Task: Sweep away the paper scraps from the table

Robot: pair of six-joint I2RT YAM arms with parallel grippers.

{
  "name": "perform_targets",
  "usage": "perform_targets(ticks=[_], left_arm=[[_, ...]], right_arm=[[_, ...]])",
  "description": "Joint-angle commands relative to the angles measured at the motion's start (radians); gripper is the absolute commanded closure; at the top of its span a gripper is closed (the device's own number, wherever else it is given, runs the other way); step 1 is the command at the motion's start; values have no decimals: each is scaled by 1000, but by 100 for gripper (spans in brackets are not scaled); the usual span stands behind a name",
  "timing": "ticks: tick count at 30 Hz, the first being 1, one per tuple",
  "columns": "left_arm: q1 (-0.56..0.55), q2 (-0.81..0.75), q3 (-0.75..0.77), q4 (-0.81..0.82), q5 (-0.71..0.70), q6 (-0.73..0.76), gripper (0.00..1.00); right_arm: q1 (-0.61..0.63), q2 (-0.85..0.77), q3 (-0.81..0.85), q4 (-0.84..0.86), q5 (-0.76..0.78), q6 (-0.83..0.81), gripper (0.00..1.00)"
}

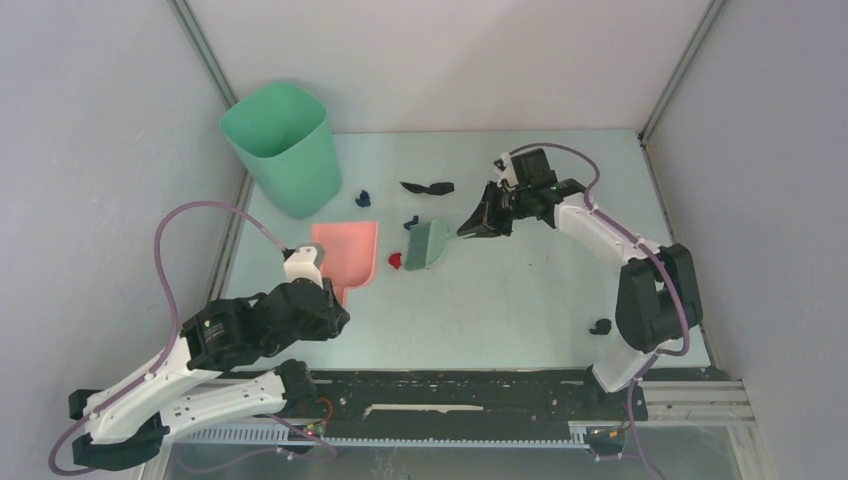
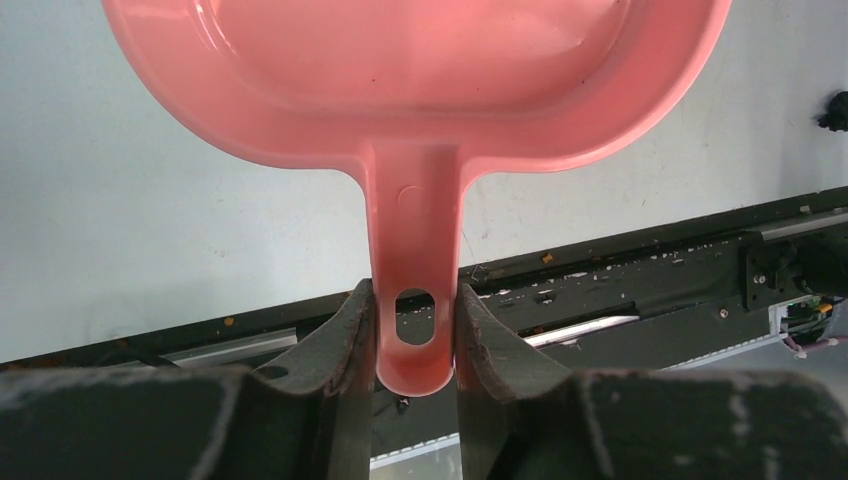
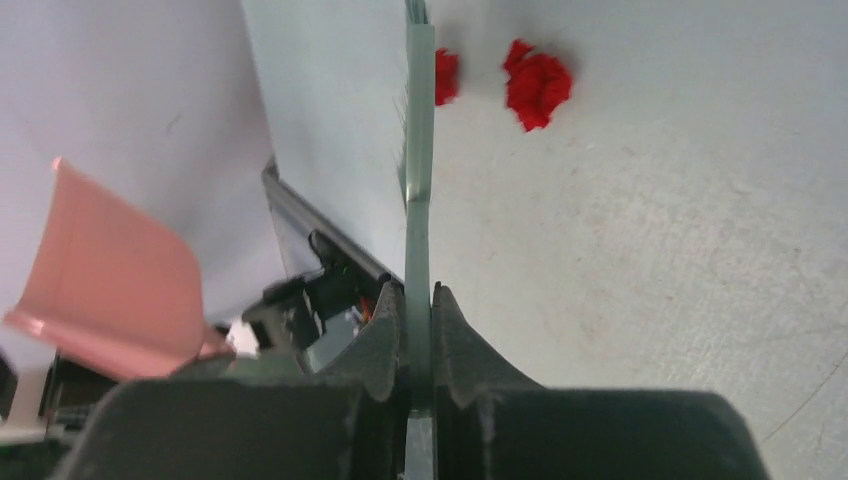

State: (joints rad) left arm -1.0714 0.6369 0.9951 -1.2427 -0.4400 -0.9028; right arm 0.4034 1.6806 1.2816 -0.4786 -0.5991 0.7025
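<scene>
My left gripper [image 1: 338, 297] is shut on the handle of the pink dustpan [image 1: 347, 250]; in the left wrist view the handle [image 2: 414, 300] is pinched between both fingers. My right gripper [image 1: 474, 226] is shut on the thin handle [image 3: 419, 210] of the green hand brush [image 1: 430, 245], whose bristles stand just right of the dustpan's mouth. On the table [image 1: 510, 290] a red paper scrap [image 1: 395, 262] lies between brush and dustpan and shows in the right wrist view [image 3: 538, 82]. Blue scraps [image 1: 363, 198] [image 1: 410, 221] and a black scrap [image 1: 427, 187] lie behind them.
A tall green bin [image 1: 282, 148] stands at the back left corner. Another black scrap [image 1: 601, 326] lies near the right arm's base and shows at the edge of the left wrist view [image 2: 834, 110]. Grey walls enclose the table; a black rail runs along the near edge.
</scene>
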Motion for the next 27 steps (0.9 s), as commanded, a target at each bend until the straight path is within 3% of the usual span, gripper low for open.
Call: perform_targets(ticks=[1,6,11,15,19,23,27], left_arm=[[-4,4,-3,35,-1,36,100],[-5,-8,-13,39,23,33,100],[-5,-63,-33,15,25,-10,100],[-5,-76,-44,-56,0,-51,100],[-5,-48,-69,-107,23,-62,100],[-5,-33,-103,-118,57,-64,100],[-5,-38,-105,-110,85,-71,100]], right_arm=[[-10,-35,94,-112,-237,-260,100],[-1,124,464,-345,-211,-680,100],[45,281,745,-401,69,-973,100],[132,327,770,-279,295,-1262,100],[236,339,644,-35,492,-1621,100],[298,385,576,221,537,-1837,100],[340,494,616,342,564,-2014,100]])
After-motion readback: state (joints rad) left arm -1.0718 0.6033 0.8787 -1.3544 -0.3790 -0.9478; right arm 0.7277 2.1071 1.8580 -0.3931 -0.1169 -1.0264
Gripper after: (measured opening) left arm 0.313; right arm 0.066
